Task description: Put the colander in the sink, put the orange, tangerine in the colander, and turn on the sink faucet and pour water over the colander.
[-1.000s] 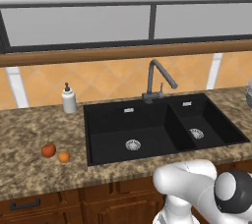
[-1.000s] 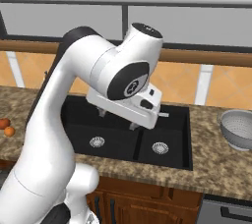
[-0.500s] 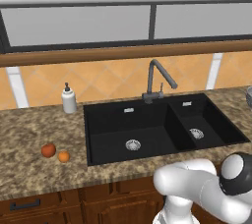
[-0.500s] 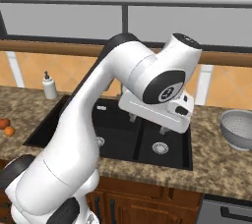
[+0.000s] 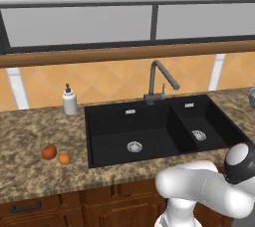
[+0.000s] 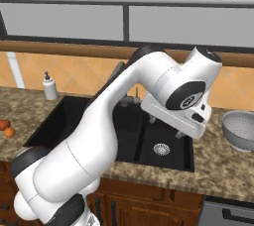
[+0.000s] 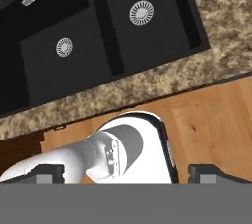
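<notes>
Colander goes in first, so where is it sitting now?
In the right base view, the colander stands on the counter right of the sink, beyond its smaller basin.

The speckled brown stone desk [image 5: 30, 171] runs under the window, with the black two-basin sink [image 5: 159, 131] sunk into it. At the back rim of the sink, between the basins, stands the dark faucet [image 5: 158, 81]. Left of the sink, near the wall, a white soap bottle [image 5: 69, 100] stands upright. Well left of the sink and nearer the front edge, the orange [image 5: 49, 152] and the tangerine [image 5: 64, 159] lie just beside each other. Right of the sink, the colander [image 6: 240, 130] sits upright on the desk, apart from the sink's rim.
</notes>
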